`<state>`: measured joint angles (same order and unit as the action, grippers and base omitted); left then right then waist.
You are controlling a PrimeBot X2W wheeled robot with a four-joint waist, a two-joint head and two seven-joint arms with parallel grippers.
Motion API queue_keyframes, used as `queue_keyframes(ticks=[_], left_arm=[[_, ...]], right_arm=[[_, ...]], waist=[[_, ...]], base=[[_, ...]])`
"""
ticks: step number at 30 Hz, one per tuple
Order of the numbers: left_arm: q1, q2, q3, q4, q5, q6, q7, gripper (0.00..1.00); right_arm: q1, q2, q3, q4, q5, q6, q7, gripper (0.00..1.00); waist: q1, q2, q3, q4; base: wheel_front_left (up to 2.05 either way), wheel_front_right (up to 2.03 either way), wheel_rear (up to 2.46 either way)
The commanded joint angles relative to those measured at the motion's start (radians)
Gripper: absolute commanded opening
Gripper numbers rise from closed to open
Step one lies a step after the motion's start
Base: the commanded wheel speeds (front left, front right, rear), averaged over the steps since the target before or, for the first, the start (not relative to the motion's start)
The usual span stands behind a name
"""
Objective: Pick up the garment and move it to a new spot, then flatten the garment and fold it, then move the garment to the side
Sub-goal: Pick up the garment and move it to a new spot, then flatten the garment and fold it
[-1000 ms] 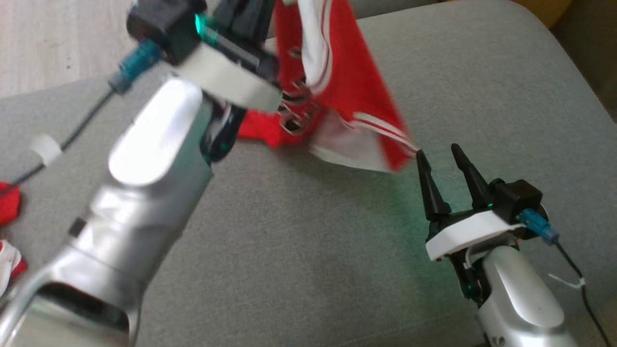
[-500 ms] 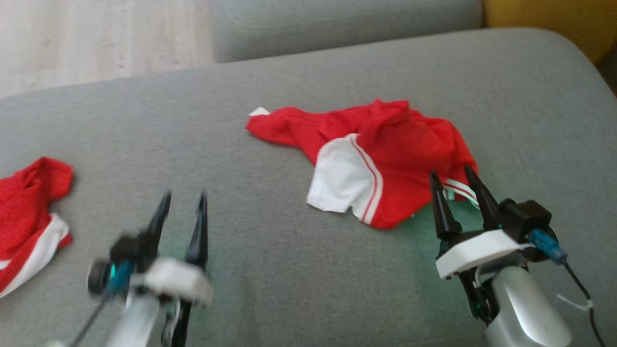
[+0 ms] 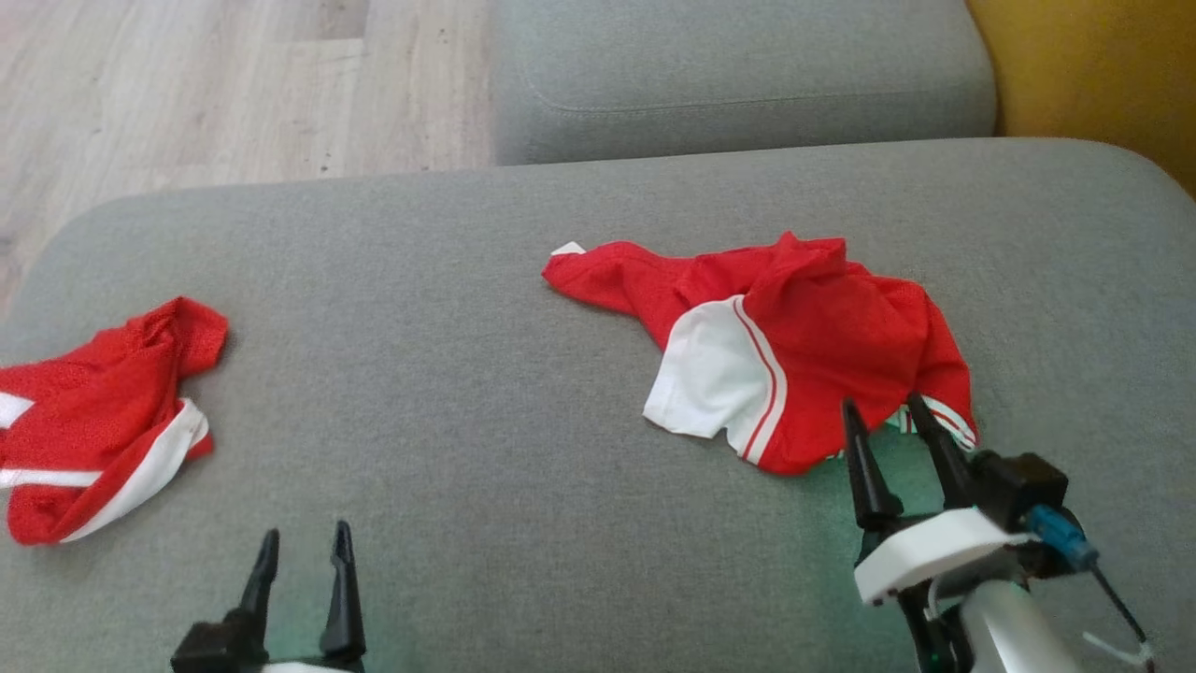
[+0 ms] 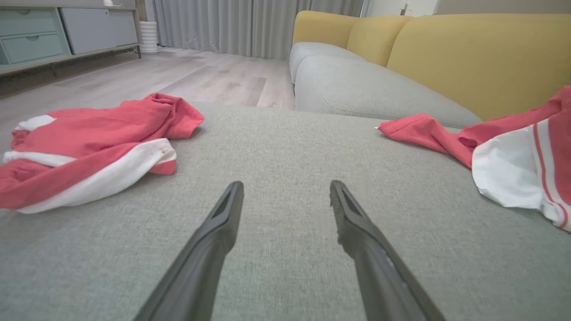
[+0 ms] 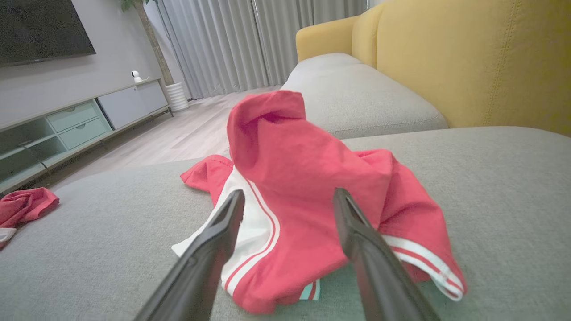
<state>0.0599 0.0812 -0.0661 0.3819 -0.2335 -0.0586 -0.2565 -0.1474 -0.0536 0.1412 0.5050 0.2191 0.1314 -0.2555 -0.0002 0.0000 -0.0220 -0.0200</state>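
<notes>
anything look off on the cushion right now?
The red garment before the right gripper lies crumpled, humped in the middle, not flat. A second red garment sits bunched near the left edge of the cushion. Nothing torn or spilled.

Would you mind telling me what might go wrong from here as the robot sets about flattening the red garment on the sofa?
1. The crumpled garment lies bunched, with a raised fold, in front of the open right pincer. A pinch there would probably catch several layers, so it may not spread flat.
2. A second red garment lies closer to the open left pincer, which might take the wrong one.
</notes>
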Motion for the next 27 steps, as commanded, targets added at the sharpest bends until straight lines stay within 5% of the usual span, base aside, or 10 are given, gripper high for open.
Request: queue_keyframes(ticks=[1, 14, 20, 26, 27], left_arm=[[-0.038, -0.002, 0.041, -0.029, 0.011, -0.007, -0.005, 1.0], [-0.072, -0.03, -0.008, 0.017, 0.055, -0.059, -0.005, 1.0], [-0.092, -0.031, -0.076, 0.039, 0.026, -0.067, -0.005, 1.0], [-0.093, -0.031, -0.081, 0.047, 0.01, -0.069, -0.005, 1.0], [-0.094, -0.031, -0.079, 0.048, 0.009, -0.069, -0.005, 1.0]], right_arm=[[-0.022, 0.003, 0.021, -0.026, 0.002, -0.001, -0.006, 1.0], [-0.131, 0.003, 0.241, 0.075, 0.027, -0.001, -0.006, 1.0], [-0.26, 0.003, 0.215, 0.305, -0.019, -0.001, -0.006, 1.0], [-0.298, 0.003, 0.188, 0.495, -0.033, -0.001, 0.001, 1.0], [-0.301, 0.003, 0.189, 0.518, -0.031, -0.001, 0.002, 0.47]], waist=[[0.0002, 0.0, 0.001, 0.006], [0.0002, 0.0, 0.047, 0.156], [0.0002, 0.0, 0.101, 0.288], [0.0002, 0.0, 0.131, 0.337], [0.0002, 0.0, 0.134, 0.339]], base=[[0.0, 0.0, 0.0], [0.0, 0.0, 0.0], [0.0, 0.0, 0.0], [0.0, 0.0, 0.0], [0.0, 0.0, 0.0]])
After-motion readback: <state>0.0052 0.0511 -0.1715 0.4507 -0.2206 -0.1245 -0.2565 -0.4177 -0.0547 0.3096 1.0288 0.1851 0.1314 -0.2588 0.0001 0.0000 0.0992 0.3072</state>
